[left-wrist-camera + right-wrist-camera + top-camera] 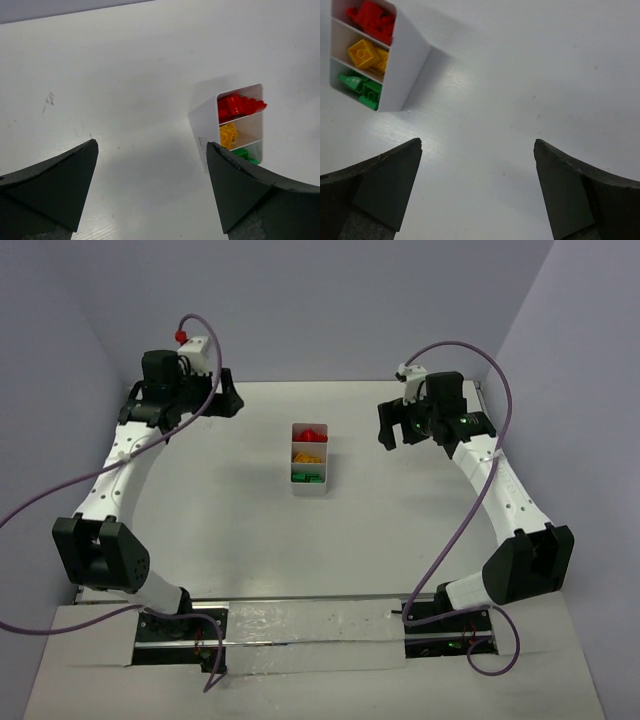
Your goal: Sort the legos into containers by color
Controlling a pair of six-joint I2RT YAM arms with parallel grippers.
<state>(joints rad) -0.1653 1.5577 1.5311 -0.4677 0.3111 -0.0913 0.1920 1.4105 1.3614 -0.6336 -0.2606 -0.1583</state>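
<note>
Left arm: reaches up the 9 o'clock side of the desk, its wrist at about 10 o'clock from the tray.
Left jaws: wide apart and gripping nothing; the two dark fingertips frame bare desk in the wrist view.
Left wrist view: the tray sits toward 3 o'clock, just above the right-hand fingertip and apart from it.
Tray: white, three compartments in a row, standing near the middle of the desk with its long axis running 12 to 6 o'clock, well apart from both arms.
Red legos: piled in the 12 o'clock compartment, reaching above its rim.
Yellow legos: in the middle compartment.
Green legos: in the 6 o'clock compartment.
Loose bricks: none visible on the desk in any view.
Right arm: reaches up the 3 o'clock side, its wrist at about 2 o'clock from the tray.
Right jaws: wide apart and gripping nothing; the fingertips hang over bare desk.
Right wrist view: the tray lies toward 10 o'clock, clear of the fingertips.
</note>
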